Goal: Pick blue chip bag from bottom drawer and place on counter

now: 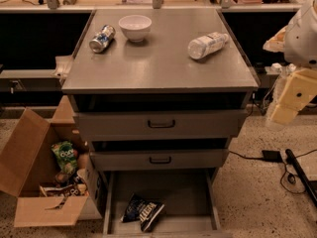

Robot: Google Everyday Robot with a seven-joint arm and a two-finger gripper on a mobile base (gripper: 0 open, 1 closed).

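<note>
The blue chip bag (142, 210) is a crumpled dark navy foil bag with white lettering. It lies in the open bottom drawer (198, 202), left of the drawer's middle and near its front. The counter (158, 58) is the flat grey top of the cabinet above. My gripper (290, 100) hangs at the right edge of the view, beside the cabinet's right front corner well above counter height. It is far above and to the right of the bag and holds nothing that I can see.
On the counter lie a tipped can (102, 38), a white bowl (135, 27) and a tipped water bottle (207, 44). Two grey drawers with black handles (161, 124) stand slightly open. An open cardboard box (34, 177) holding a green snack bag (65, 155) sits left. Cables (292, 170) lie right.
</note>
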